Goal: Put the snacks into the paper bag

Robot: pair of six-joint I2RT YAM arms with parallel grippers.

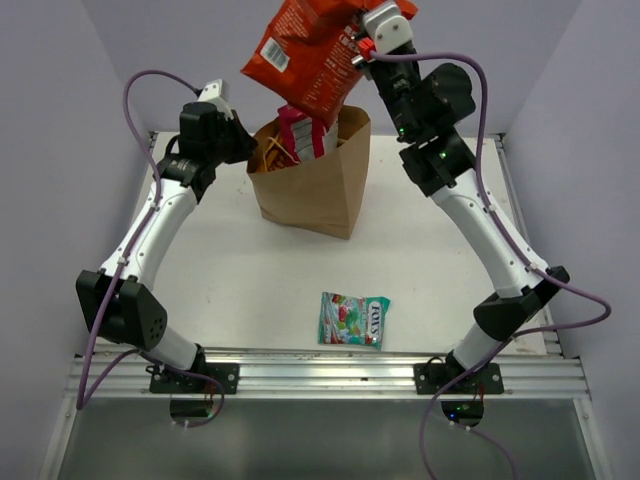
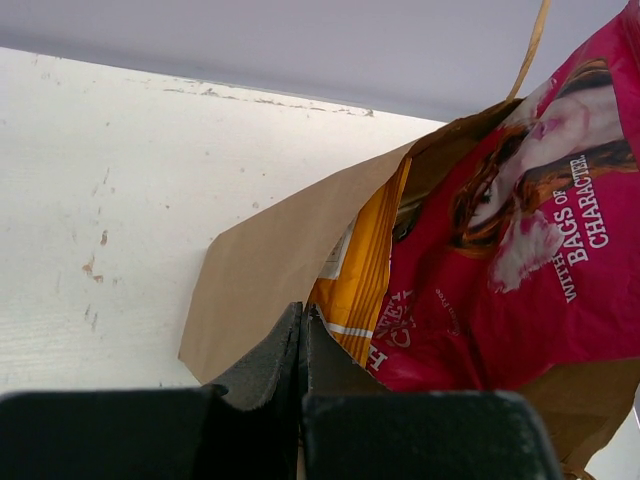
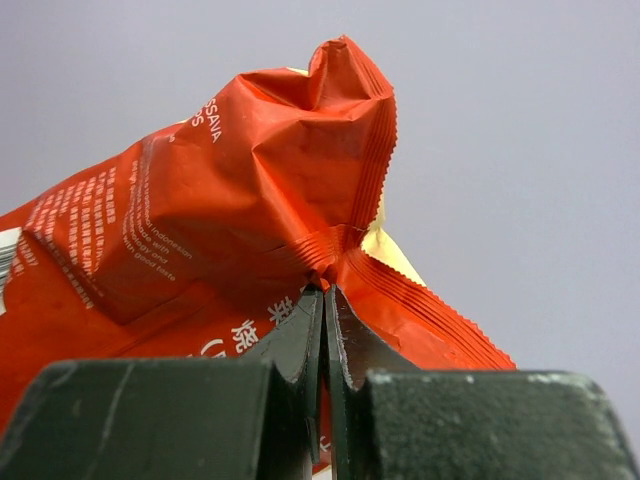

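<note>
The red-orange chip bag (image 1: 305, 55) hung over the paper bag (image 1: 320, 195) at the far edge of the counter (image 1: 230, 290), with your right gripper (image 3: 322, 300) clamped tight on its crimped seal. The magenta bag (image 1: 300, 135) filled the mouth, so the crinkled foil risked catching there and toppling out. Your left gripper (image 2: 300, 325) pinched the stiff kraft rim, jaws closed. The teal candy packet (image 1: 353, 320) lay near the front edge.

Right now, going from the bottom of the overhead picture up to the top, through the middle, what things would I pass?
Teal candy packet → paper bag → red-orange chip bag, pinched in the right hand.
</note>
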